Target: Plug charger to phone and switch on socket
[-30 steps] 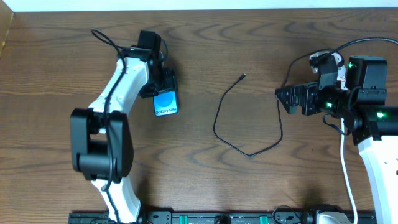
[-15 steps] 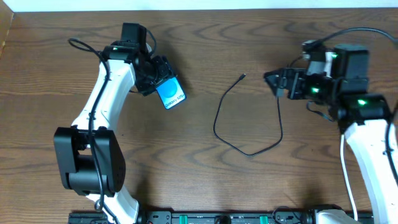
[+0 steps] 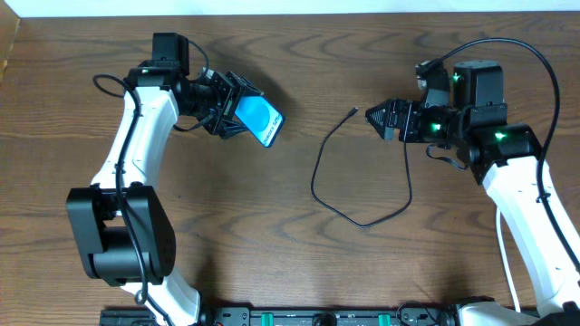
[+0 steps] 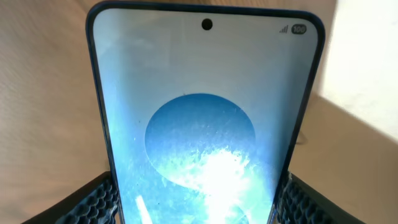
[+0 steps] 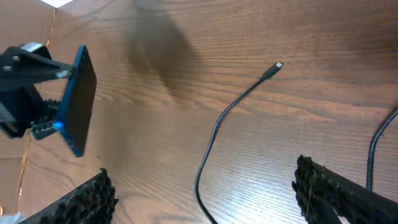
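Observation:
My left gripper point(image 3: 237, 116) is shut on the phone point(image 3: 257, 121), holding it tilted above the table at the upper left. Its blue screen with a darker oval fills the left wrist view point(image 4: 202, 124), between the two jaw pads. The charger's black cable point(image 3: 319, 177) lies curved on the table in the middle, its small plug tip point(image 3: 352, 112) pointing up and right. My right gripper point(image 3: 381, 119) is open and empty, just right of the plug tip. In the right wrist view the plug tip point(image 5: 273, 69) lies ahead of the open jaws point(image 5: 205, 193), with the phone point(image 5: 78, 109) at the left. The socket and the white adapter are out of view.
The wooden table point(image 3: 272, 244) carries only the cable and a white cord at the right. A black rail with green marks point(image 3: 317, 317) runs along the front edge. A white wall strip point(image 3: 290, 7) borders the back edge.
My left arm has swung the phone up and to the right, turning its screen toward the centre. My right gripper has moved left and up, closer to the plug tip.

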Tool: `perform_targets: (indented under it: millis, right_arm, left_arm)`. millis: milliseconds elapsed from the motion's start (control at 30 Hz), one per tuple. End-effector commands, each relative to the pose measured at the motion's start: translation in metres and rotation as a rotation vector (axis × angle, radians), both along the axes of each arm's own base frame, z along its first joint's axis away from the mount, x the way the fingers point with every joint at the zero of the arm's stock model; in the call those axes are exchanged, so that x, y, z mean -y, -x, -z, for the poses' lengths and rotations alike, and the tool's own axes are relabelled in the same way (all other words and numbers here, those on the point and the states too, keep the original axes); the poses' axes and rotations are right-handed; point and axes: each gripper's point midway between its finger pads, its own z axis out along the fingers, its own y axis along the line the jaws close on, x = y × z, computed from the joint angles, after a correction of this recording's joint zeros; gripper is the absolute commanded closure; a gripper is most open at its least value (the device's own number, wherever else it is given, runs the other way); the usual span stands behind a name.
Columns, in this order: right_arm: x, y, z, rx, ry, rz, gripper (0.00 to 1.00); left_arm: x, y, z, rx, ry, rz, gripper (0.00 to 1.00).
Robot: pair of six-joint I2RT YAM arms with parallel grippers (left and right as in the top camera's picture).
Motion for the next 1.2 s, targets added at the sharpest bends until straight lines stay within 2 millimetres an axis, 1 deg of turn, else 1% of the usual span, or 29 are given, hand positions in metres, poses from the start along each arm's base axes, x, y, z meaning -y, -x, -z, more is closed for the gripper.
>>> perform_targets:
  millis: [0, 200, 400, 667, 1067, 1167]
  right_arm:
    - [-0.003, -0.004, -0.004, 0.004, -0.009, 0.003, 0.09]
    - [-0.004, -0.005, 0.001, -0.012, -0.007, 0.003, 0.1]
    - [-0.009, -0.005, 0.006, -0.021, -0.004, -0.012, 0.1]
    - [-0.015, -0.005, 0.005, -0.013, -0.006, -0.027, 0.09]
    - [-0.016, -0.006, 0.005, -0.008, -0.007, -0.028, 0.08]
    - [-0.018, -0.006, 0.003, 0.002, -0.009, -0.035, 0.08]
  left_arm:
    - [0.016, 0.002, -0.049, -0.038, 0.21, -0.035, 0.34]
    - [0.026, 0.009, -0.065, -0.136, 0.341, -0.05, 0.34]
    - [0.03, 0.012, -0.073, -0.231, 0.414, -0.083, 0.34]
    - [0.031, 0.013, -0.075, -0.292, 0.438, -0.115, 0.35]
    - [0.031, 0.013, -0.075, -0.293, 0.438, -0.115, 0.34]
    - [0.031, 0.013, -0.075, -0.293, 0.438, -0.115, 0.35]
